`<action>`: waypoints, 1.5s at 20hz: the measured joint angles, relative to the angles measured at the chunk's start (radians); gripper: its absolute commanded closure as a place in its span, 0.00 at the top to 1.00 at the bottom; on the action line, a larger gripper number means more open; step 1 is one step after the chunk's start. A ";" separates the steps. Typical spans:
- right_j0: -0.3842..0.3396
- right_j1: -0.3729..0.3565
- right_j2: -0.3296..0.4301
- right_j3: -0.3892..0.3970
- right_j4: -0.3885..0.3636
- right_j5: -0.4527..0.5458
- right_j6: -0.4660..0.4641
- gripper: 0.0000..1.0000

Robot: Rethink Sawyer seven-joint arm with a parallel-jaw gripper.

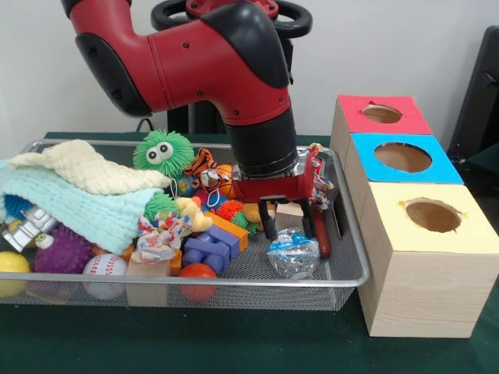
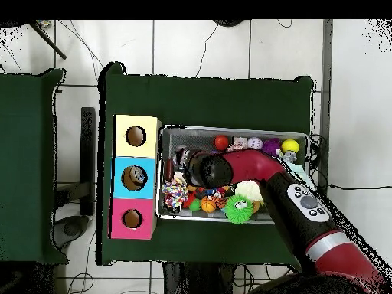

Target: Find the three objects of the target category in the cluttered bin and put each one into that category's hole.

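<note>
Nearest the camera in the front view, on the green tabletop point(image 1: 234, 343), stands a wooden box with three holes: the yellow-topped hole point(image 1: 433, 215) closest, then the blue one point(image 1: 403, 157), then the red one point(image 1: 382, 114). Just beside it sits the wire bin point(image 1: 355, 265). Along the bin's near edge lie a yellow ball point(image 1: 11, 269), a baseball point(image 1: 104, 273), a wooden block point(image 1: 148, 279), an orange-red ball point(image 1: 197, 280) and a crumpled clear plastic bottle point(image 1: 292, 253). Behind these are a purple spiky ball point(image 1: 62, 251), blue building bricks point(image 1: 204, 249) and a knotted rope toy point(image 1: 160, 234). A mint and cream blanket point(image 1: 78, 195) covers the bin's left half. Further back the jaws point(image 1: 288, 222) stand spread, reaching down at the plastic bottle; whether they touch it I cannot tell. Behind them sit a green fuzzy toy with googly eyes point(image 1: 162, 152) and a tiger plush point(image 1: 204, 165). Which category is the target cannot be read from the pictures.
</note>
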 measured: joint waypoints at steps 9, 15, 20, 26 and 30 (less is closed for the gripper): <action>0.021 0.000 -0.058 -0.017 0.000 0.000 0.000 1.00; 0.034 0.004 -0.083 -0.024 0.000 0.000 0.000 1.00; 0.040 0.016 -0.098 -0.031 0.000 0.000 0.000 1.00; 0.042 0.045 -0.098 -0.050 0.000 0.000 0.000 1.00; 0.050 0.068 -0.098 -0.072 0.000 0.000 0.000 1.00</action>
